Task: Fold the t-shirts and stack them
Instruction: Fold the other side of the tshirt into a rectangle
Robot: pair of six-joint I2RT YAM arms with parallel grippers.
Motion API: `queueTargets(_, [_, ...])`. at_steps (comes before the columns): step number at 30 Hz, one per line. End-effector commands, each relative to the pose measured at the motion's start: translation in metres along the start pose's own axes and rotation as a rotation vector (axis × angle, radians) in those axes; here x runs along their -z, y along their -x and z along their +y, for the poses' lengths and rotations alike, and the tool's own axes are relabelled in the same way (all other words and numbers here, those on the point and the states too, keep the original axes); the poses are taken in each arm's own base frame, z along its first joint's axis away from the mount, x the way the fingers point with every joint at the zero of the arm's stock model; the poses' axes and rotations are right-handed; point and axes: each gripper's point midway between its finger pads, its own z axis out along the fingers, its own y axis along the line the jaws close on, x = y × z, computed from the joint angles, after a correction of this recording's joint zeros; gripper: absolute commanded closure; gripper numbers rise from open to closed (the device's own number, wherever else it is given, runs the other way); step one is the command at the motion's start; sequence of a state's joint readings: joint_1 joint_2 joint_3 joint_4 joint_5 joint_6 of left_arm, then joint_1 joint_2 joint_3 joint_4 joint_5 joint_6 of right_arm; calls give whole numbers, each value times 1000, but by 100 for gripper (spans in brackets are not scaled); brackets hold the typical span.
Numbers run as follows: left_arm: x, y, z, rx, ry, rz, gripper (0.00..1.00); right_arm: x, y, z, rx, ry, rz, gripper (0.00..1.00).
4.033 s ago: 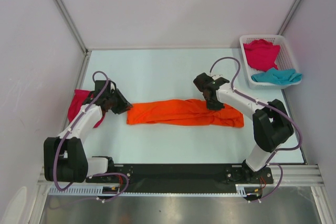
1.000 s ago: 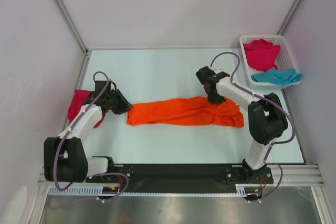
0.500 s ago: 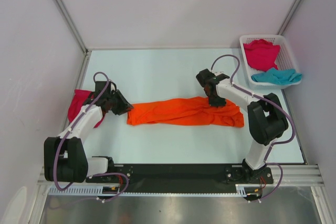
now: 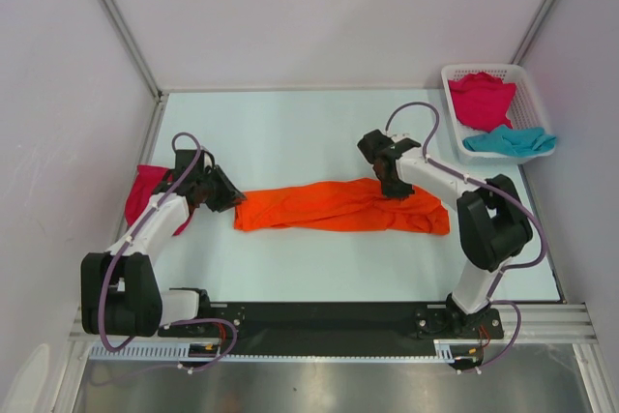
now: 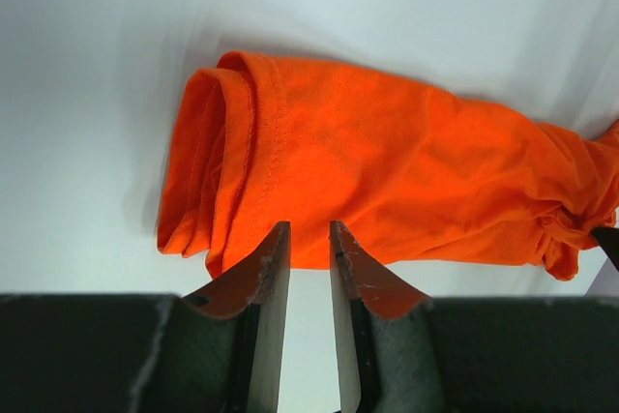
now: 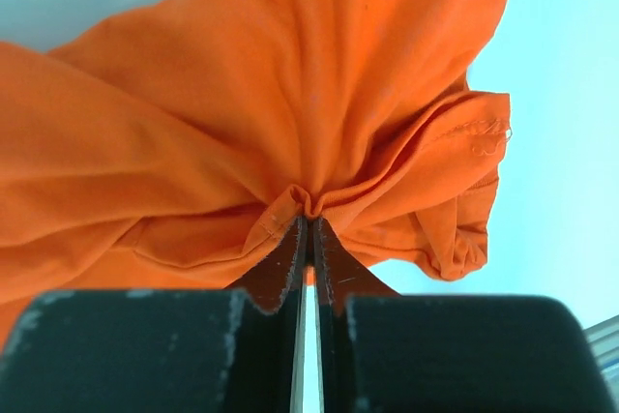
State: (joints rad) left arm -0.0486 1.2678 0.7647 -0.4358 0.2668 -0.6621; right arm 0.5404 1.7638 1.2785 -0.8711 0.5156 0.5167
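Note:
The orange t-shirt [image 4: 338, 207] lies rolled into a long band across the middle of the table. My right gripper [image 4: 391, 190] is shut on a pinch of its cloth near the right end, with cloth bunched at the tips in the right wrist view [image 6: 309, 205]. My left gripper [image 4: 230, 199] is open and empty just off the shirt's left end, its fingertips [image 5: 276, 244] at the cloth's edge [image 5: 251, 171]. A magenta t-shirt [image 4: 145, 191] lies at the table's left edge behind my left arm. Another magenta t-shirt [image 4: 481, 96] and a teal t-shirt [image 4: 510, 141] lie in the basket.
The white lattice basket [image 4: 453, 113] stands at the back right corner. Grey walls and metal posts enclose the table on three sides. The black base rail runs along the near edge.
My right gripper shifted slightly near the shirt's right end and stayed shut on a pinch of cloth there. The left arm has not moved.

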Motion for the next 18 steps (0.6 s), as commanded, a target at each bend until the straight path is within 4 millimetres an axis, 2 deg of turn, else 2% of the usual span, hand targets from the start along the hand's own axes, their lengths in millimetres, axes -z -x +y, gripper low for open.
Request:
queueTargets(1, [2,2,-7,-26,-34,-14,72,19,0,-8,-26,-9,-36,94])
queueTargets(11, [2,1,-6,-26,-37,-14,72,22,-23,-18,-31,-38,-15,90])
queueTargets(14, [2,0,-7,-27,-40,-11,72,24,-31,-17,-27,-31,-6,86])
queueTargets(18, [4,0,-7,-30,-44,-15,72,29,-46,-12,-14,-30,18,76])
